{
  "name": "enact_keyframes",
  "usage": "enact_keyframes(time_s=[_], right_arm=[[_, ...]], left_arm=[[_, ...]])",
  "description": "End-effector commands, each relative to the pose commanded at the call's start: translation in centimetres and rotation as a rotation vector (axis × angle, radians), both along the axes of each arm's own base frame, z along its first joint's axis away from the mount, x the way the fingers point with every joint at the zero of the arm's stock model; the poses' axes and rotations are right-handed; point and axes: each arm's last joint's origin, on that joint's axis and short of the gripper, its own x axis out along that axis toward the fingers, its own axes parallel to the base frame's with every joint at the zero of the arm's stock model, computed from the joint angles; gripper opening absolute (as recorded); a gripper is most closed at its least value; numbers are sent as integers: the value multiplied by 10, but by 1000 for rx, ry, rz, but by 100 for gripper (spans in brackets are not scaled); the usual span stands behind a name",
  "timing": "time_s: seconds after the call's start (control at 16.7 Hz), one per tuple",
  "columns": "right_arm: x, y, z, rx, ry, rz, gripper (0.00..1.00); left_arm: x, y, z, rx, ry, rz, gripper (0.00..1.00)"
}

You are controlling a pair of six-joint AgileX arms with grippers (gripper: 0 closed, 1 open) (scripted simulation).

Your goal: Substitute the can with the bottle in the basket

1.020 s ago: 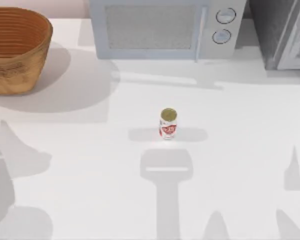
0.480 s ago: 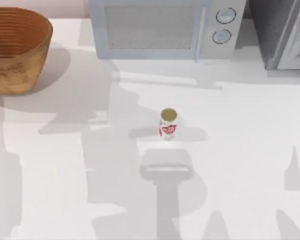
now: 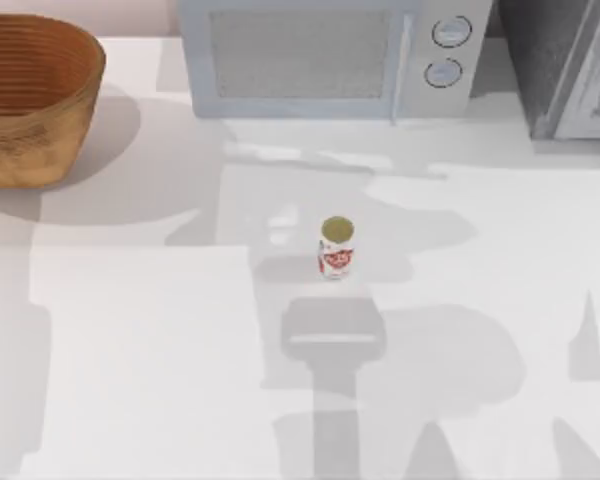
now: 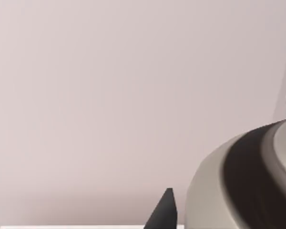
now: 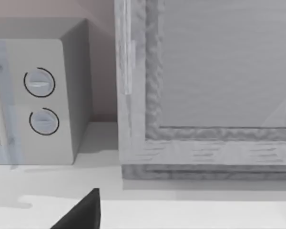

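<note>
Can (image 3: pixel 336 247) stands upright mid-counter (image 3: pixel 130 340), well apart from the basket (image 3: pixel 35 100) at the far left corner, in front of the microwave (image 3: pixel 325 55). Can't tell either gripper's opening: one dark fingertip (image 4: pixel 163 212) in left wrist view, another (image 5: pixel 83 213) in right wrist view.

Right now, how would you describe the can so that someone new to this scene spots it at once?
Start at the microwave along the table's far edge and come forward to the open middle. There the can stands upright, alone. It is small, white with red label marks and a dull gold top, far smaller than the wicker basket at far left.
</note>
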Motion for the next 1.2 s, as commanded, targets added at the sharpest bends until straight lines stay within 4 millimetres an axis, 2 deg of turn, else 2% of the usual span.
enact_keyframes(time_s=[0.18, 0.54, 0.84, 1.2], right_arm=[[0, 0, 0, 0, 0, 0, 100], [0, 0, 0, 0, 0, 0, 100], [0, 0, 0, 0, 0, 0, 100], [0, 0, 0, 0, 0, 0, 100]], left_arm=[[9, 0, -5, 1, -8, 0, 0], [44, -1, -42, -1, 4, -1, 0], [48, -2, -46, 0, 3, -1, 0], [48, -2, -46, 0, 3, -1, 45]])
